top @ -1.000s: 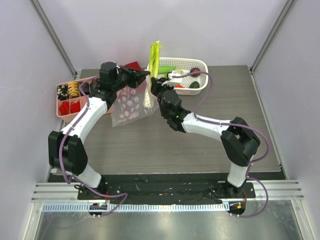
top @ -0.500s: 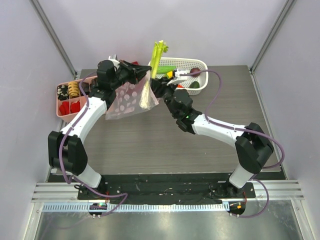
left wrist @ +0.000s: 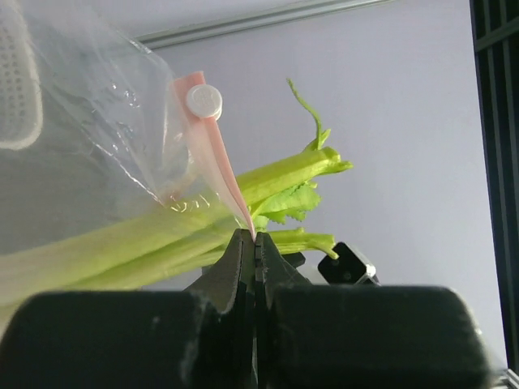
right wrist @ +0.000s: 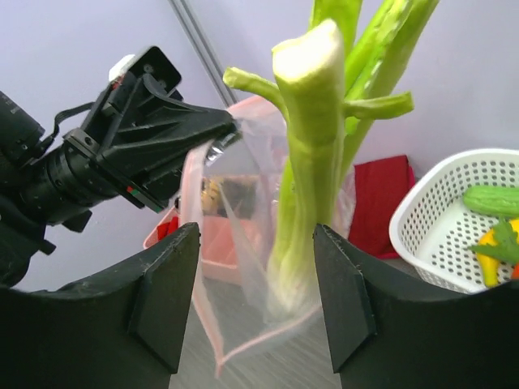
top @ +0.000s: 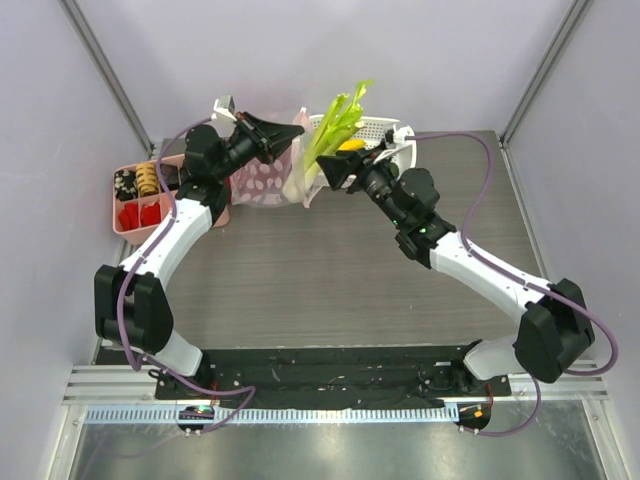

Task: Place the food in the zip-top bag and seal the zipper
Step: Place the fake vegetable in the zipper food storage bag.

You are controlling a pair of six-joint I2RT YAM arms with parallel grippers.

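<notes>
— Celery (right wrist: 312,121): where does it sit?

— Its pale, ribbed stalk stands inside the zip-top bag (right wrist: 235,267), white end down, with the green leaves poking out above the mouth. The foot blurs behind crinkled clear plastic.

— And the claws?

— The left gripper (left wrist: 256,243) is pinched tight on the zipper (left wrist: 217,162), a thin pink strip. The round white slider (left wrist: 203,101) sits farther up, and the bag hangs from that grip. The right gripper (right wrist: 255,243) stands wide, and the stalk is narrower than the gap between its dark fingers.

— Anything cut off?

— The white perforated basket (right wrist: 430,211) runs off the edge of the right wrist view. It holds a bumpy green piece (right wrist: 491,198) and a yellow piece (right wrist: 484,241), both only partly shown.
</notes>
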